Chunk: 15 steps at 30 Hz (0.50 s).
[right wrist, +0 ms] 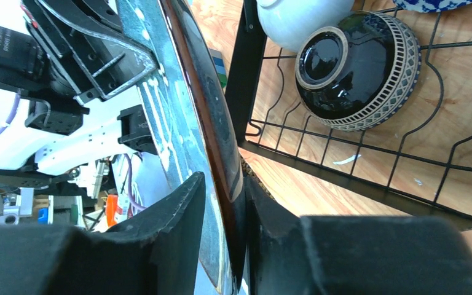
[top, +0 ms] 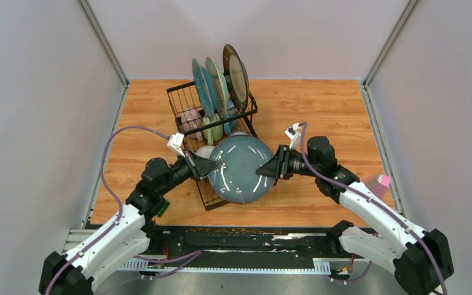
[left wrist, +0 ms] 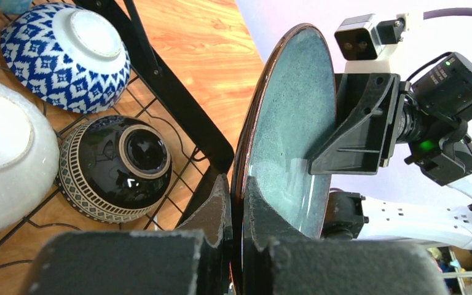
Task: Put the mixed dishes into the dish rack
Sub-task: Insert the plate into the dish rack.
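A large teal plate (top: 241, 169) hangs tilted over the low tray of the black wire dish rack (top: 181, 98). My left gripper (top: 216, 166) is shut on its left rim; in the left wrist view both fingers pinch the plate (left wrist: 289, 123) tightly. My right gripper (top: 264, 172) straddles the right rim. In the right wrist view one finger (right wrist: 258, 203) touches the plate's back, and the other stands a small gap off the face (right wrist: 160, 117). Three plates (top: 218, 83) stand upright in the rack above the mugs (top: 190, 120).
In the tray lie a dark bowl (left wrist: 117, 166), a white bowl (left wrist: 6, 166) and a blue patterned bowl (left wrist: 67, 55), all upside down. A pink container (top: 378, 184) sits at the table's right edge beside my right arm. Grey walls close in three sides.
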Tool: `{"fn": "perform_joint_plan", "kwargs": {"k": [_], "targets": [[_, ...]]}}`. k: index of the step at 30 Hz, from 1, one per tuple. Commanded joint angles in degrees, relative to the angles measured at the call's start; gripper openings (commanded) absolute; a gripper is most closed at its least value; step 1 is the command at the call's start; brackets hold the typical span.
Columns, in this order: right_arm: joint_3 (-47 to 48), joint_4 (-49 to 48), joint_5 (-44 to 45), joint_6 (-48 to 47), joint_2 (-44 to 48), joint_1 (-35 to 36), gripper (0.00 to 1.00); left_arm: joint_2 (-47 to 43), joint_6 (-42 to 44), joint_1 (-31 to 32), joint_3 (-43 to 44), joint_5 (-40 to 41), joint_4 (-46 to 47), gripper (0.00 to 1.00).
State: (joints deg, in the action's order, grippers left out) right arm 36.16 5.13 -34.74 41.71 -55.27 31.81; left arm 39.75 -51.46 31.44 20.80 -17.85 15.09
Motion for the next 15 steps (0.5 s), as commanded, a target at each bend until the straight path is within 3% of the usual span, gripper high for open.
{"fn": "perform_joint_plan", "kwargs": {"k": [1,4,8,12,15], "targets": [[3.0,-11.0,-2.8,4.8,1.7,0.7,0.31,-1.5,-0.7,0.1,-1.6,4.4,2.4,0.00],[2.7,-12.6,-3.8,6.4,1.5,0.7,0.37,-2.3,-2.8,0.1,-3.6,5.4,4.4,0.00],[2.3,-12.8,-2.9,7.3,1.8,0.7,0.37,-3.3,-4.6,0.1,-5.2,6.6,5.4,0.00],[2.0,-13.6,-2.5,8.2,2.5,0.7,0.26,-4.5,-4.7,0.1,-5.4,7.6,4.3,0.00],[2.3,-14.7,-3.2,8.6,2.8,0.7,0.12,-5.2,-4.8,0.1,-5.7,8.4,3.8,0.00]]}}
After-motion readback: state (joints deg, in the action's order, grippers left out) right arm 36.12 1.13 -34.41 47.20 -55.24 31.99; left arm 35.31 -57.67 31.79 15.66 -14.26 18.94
